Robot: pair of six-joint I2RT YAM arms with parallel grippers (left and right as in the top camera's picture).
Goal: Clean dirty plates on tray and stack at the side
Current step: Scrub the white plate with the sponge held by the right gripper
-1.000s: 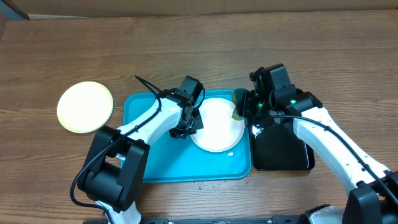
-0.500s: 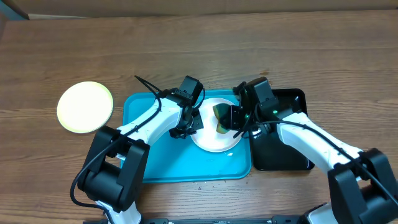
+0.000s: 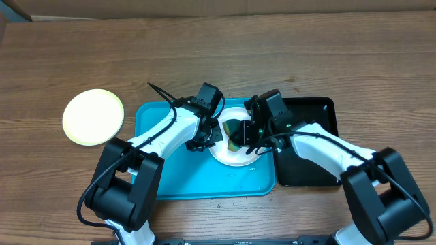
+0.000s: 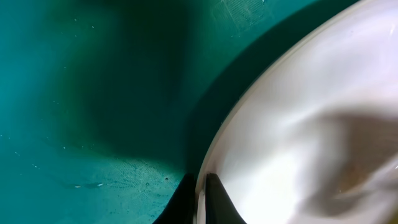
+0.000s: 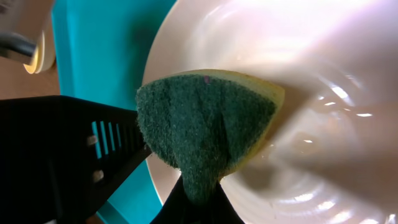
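Right tool (image 5: 198, 199), sponge (image 5: 205, 127) on plate (image 3: 234, 158) in tray (image 3: 177, 178)

Overhead cam: I look straight down on table (image 3: 204, 54), far enough back to take in whole tray (image 3: 204, 178) and wood around it. Left wrist cam: I sit very close, facing down at tray floor and edge of white plate (image 4: 298, 124). Right wrist cam: equally close, facing same plate past sponge (image 5: 205, 124). All three views share that plate.
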